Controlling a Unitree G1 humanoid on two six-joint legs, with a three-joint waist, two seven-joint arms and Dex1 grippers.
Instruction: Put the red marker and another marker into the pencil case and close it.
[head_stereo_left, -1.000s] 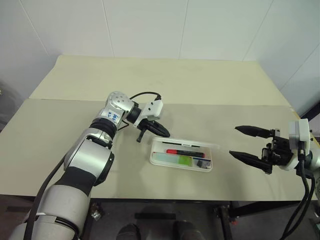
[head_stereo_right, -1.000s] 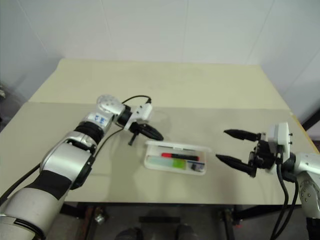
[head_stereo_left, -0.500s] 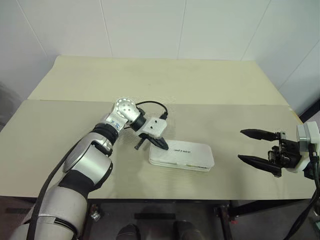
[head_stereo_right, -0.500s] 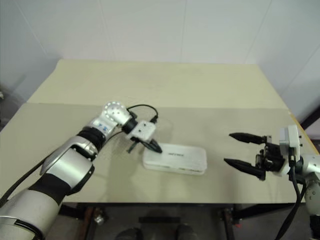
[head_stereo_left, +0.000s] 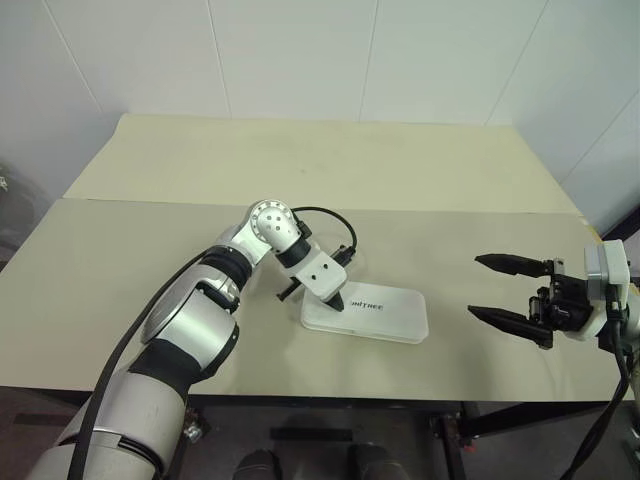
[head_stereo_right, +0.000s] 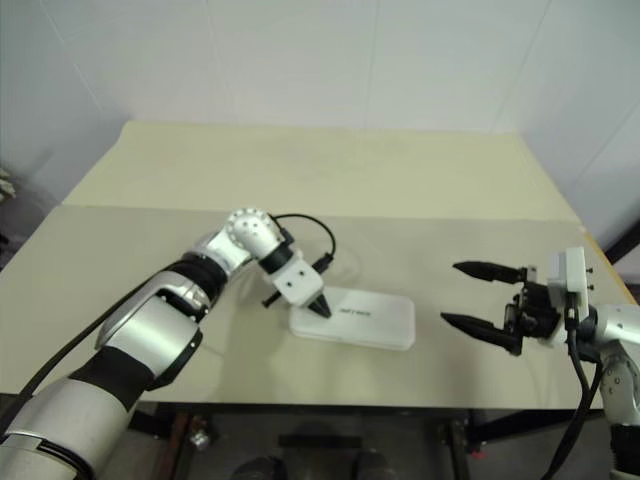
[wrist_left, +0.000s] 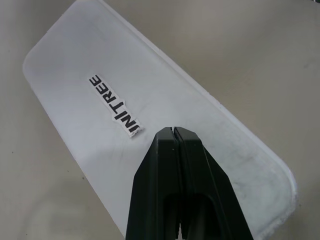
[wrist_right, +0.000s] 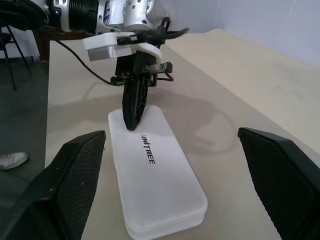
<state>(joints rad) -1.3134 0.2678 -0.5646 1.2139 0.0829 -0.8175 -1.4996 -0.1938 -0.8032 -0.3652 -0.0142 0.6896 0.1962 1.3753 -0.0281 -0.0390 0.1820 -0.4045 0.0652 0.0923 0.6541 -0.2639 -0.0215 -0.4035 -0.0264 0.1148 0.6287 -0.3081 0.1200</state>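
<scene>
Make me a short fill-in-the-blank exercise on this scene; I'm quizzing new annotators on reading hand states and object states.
1. The lid of the pencil case is ____.
2. The fingers of the left hand are pressed ____, with their tip down on the lid.
3. The right hand hangs off to the side of the case with its fingers spread ____ and nothing between them.
4. The case lies on a ____.

Missing words: closed; together; open; table
</scene>
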